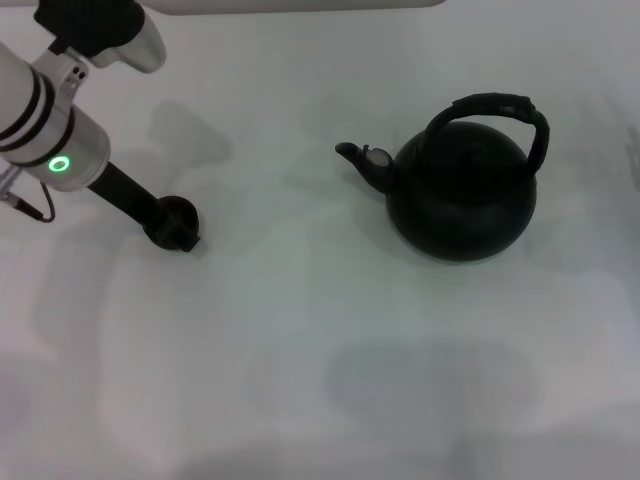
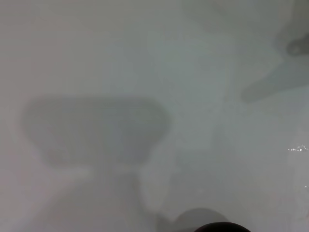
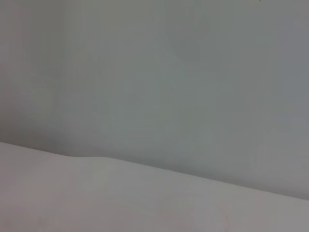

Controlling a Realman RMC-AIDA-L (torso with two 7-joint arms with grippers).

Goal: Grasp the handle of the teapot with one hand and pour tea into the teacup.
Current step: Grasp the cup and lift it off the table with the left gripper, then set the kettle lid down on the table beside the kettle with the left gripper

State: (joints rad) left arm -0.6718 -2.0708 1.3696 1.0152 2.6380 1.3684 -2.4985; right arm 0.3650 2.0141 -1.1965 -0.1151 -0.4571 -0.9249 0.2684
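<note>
The teapot [image 1: 462, 200] is large, round and dark, and stands on the white table [image 1: 300, 330] right of centre. Its black arched handle [image 1: 495, 104] spans over its top. Its short spout [image 1: 356, 156] points left and bears a small silvery tag [image 1: 379, 157]. The tiny dark teacup [image 1: 172, 216] sits at the left, well apart from the spout. My left gripper [image 1: 180, 232] reaches down from the upper left and is at the teacup. A dark rounded edge [image 2: 219, 227] shows in the left wrist view; I cannot tell what it is. My right gripper is out of view.
A pale shape runs along the top of the head view. The right wrist view shows only a pale surface and a pale edge [image 3: 145, 166]. Soft shadows lie on the table.
</note>
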